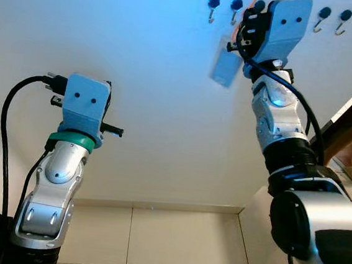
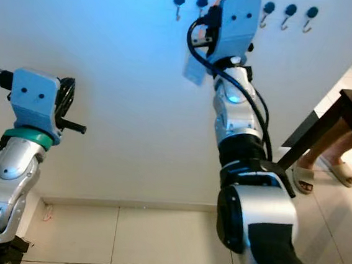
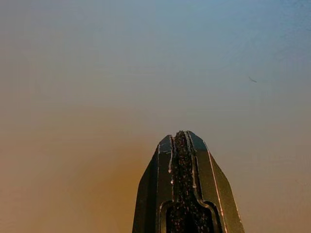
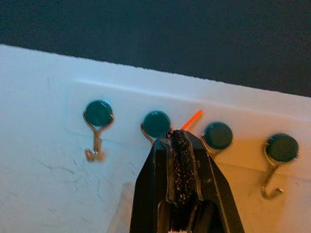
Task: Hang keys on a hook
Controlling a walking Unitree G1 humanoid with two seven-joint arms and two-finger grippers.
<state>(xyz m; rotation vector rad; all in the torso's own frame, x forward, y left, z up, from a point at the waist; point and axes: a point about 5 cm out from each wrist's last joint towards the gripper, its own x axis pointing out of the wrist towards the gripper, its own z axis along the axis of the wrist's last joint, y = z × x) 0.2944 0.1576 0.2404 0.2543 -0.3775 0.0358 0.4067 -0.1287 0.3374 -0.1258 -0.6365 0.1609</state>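
Basically, the right tool is up at the hook row in the upper right of the head views, fingers pressed together on an orange strand that pokes out past the tips. The keys' tag hangs blurred just below-left of the wrist; the keys themselves I can't make out. In the right wrist view the tool tip sits between two hooks, touching or just under the left-centre hook, with the next hook just beside it to the right. My read: the move turns on shifting the loop slightly left and up over that nearer hook. Left tool, fingers together and empty, idles at lower left, well apart.
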